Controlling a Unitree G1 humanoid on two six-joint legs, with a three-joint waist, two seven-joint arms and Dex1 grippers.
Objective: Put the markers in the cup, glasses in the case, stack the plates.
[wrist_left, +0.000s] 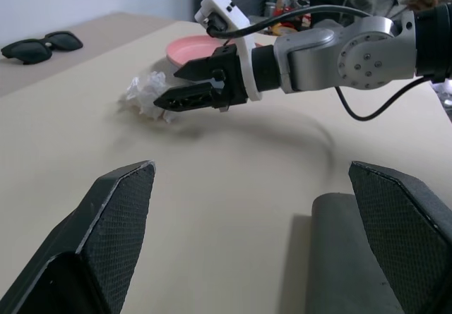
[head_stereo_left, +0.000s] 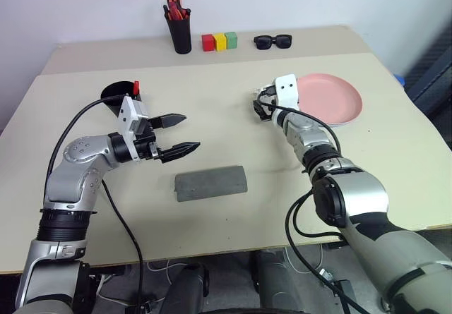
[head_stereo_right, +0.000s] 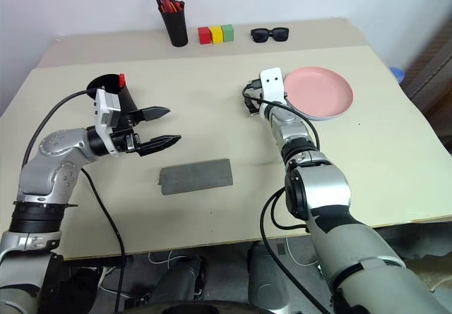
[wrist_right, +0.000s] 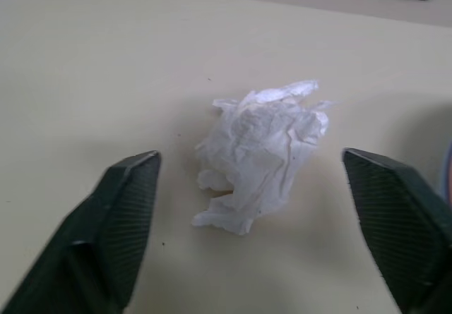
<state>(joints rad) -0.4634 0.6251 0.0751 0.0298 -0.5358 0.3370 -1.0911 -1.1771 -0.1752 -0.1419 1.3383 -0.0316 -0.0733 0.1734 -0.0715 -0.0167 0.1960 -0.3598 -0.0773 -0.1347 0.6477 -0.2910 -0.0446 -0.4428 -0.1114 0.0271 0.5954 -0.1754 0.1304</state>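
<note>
A wide black cup (head_stereo_left: 116, 92) stands at the left of the table with a red-capped marker (head_stereo_left: 136, 86) sticking out of it. The grey case (head_stereo_left: 210, 183) lies shut near the table's middle front. My left gripper (head_stereo_left: 185, 133) hovers open just above and left of the case, pointing right. The pink plate (head_stereo_left: 330, 97) sits at the right, and a pale rim (head_stereo_left: 346, 122) shows under its near edge. My right gripper (wrist_right: 251, 157) is open beside the plate's left edge, its fingers either side of a crumpled white tissue (wrist_right: 258, 145). The glasses are in view.
A black pen holder (head_stereo_left: 181, 33) with orange-topped markers stands at the back. Red, yellow and green blocks (head_stereo_left: 219, 41) and black sunglasses (head_stereo_left: 272, 41) sit beside it. A seam (head_stereo_left: 212, 63) runs across the table in front of them.
</note>
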